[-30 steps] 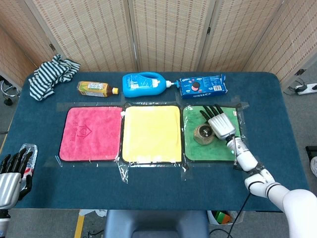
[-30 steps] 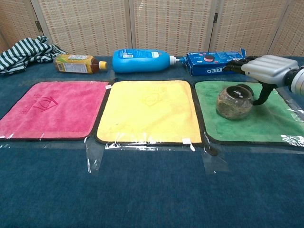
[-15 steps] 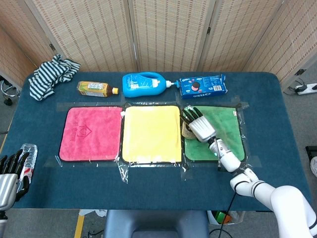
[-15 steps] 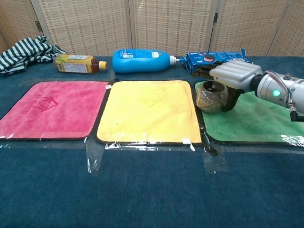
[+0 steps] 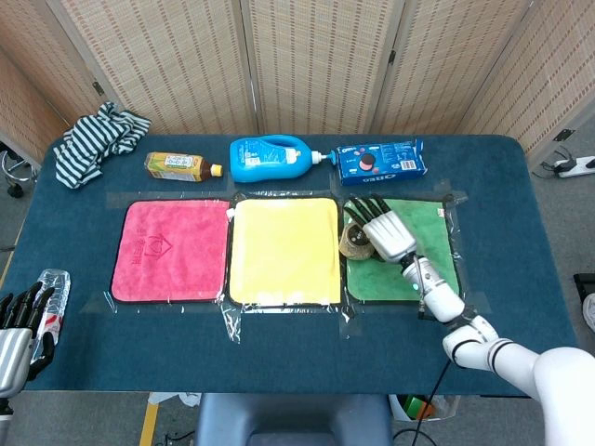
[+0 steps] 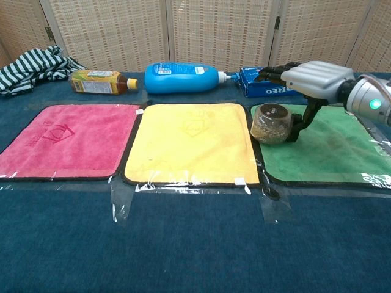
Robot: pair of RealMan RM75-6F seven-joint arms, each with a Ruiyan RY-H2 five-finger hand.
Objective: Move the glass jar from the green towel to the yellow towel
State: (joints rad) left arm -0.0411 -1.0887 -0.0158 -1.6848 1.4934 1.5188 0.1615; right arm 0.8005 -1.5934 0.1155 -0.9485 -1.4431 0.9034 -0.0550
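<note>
The glass jar (image 5: 354,242) (image 6: 271,122), with brownish contents, stands on the left edge of the green towel (image 5: 432,232) (image 6: 330,152), right at the border with the yellow towel (image 5: 284,249) (image 6: 192,140). My right hand (image 5: 389,232) (image 6: 317,76) hovers over and behind the jar with its fingers stretched out flat above it. Its thumb (image 6: 302,125) hangs down against the jar's right side; nothing is gripped. My left hand (image 5: 19,325) shows only in the head view, low at the table's near left corner, fingers apart and holding nothing.
A pink towel (image 5: 170,249) lies left of the yellow one. Along the back lie a tea bottle (image 5: 181,165), a blue detergent bottle (image 5: 270,158) and a blue cookie box (image 5: 381,160). A striped cloth (image 5: 93,139) sits at the far left. A plastic-wrapped item (image 5: 51,293) lies by my left hand.
The jar slid left from the middle of the green towel to its left edge, pushed by my right hand. That hand has since risen above the jar. My left hand stayed where it was.
</note>
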